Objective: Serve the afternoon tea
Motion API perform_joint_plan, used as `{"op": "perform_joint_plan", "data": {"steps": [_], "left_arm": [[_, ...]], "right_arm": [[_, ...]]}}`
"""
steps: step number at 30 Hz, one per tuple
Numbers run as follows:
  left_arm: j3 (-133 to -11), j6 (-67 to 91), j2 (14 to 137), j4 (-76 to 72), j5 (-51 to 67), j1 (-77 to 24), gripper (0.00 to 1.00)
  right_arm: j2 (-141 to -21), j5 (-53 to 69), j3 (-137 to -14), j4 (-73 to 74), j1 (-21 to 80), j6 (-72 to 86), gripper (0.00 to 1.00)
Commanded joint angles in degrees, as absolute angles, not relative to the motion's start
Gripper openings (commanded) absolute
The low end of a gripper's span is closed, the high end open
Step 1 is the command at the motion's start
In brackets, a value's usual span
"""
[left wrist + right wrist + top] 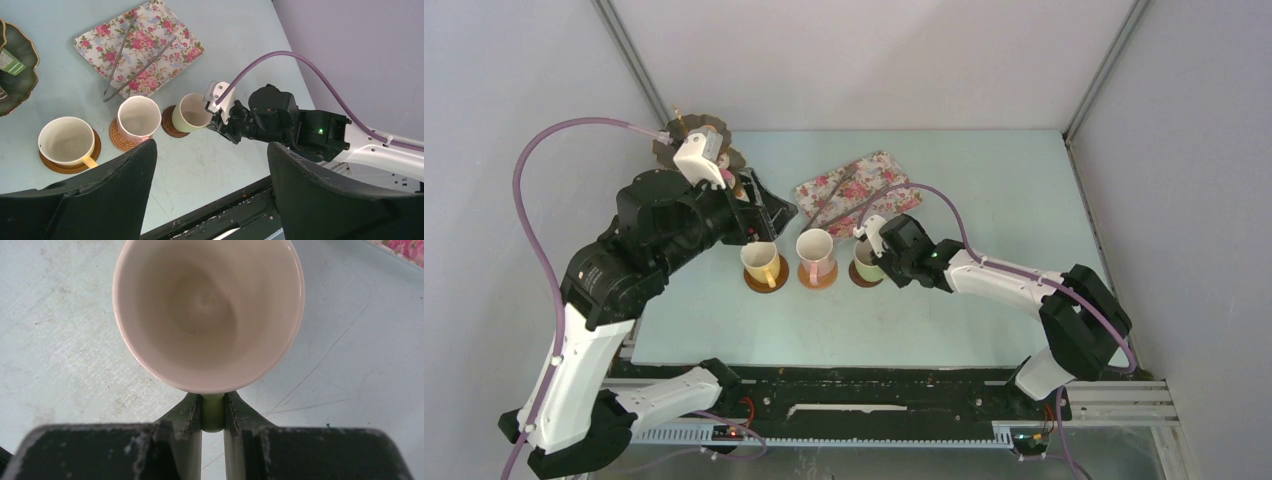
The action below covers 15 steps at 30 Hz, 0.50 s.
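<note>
Three mugs stand in a row on round brown coasters: yellow mug (762, 262), pink mug (816, 254), green mug (866, 261). They also show in the left wrist view: yellow (66, 141), pink (137, 117), green (191, 111). My right gripper (886, 260) is shut on the green mug's handle (213, 412), with the mug's cream inside (207, 310) right in front of the fingers. My left gripper (769, 215) is open and empty, raised above the table left of the mugs. The dark scalloped stand (682, 138) is mostly hidden behind my left wrist. Its edge (22, 75) carries a small green piece.
The flowered tray (864, 180) lies behind the mugs with the metal tongs (131, 62) on it. Grey walls close in the table at the back and on both sides. The black rail (874, 385) runs along the near edge.
</note>
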<state>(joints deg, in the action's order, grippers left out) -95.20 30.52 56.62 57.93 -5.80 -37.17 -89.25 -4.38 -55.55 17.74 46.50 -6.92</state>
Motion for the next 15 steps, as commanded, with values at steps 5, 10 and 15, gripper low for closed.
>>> {"op": "perform_joint_plan", "data": {"steps": [5, 10, 15], "left_arm": [[-95.63, 30.34, 56.69, 56.82, -4.62, -35.65, 0.88], [-95.62, 30.33, 57.32, 56.1, -3.6, -35.12, 0.88], [-95.71, 30.48, 58.17, 55.38, -2.36, -34.89, 0.88]], "right_arm": [[-89.96, -6.79, -59.47, 12.11, 47.05, -7.74, 0.0], [-89.22, -7.34, -59.48, 11.84, 47.51, -7.55, 0.0], [-88.27, -7.41, -59.46, 11.37, 47.85, -7.91, 0.0]]}}
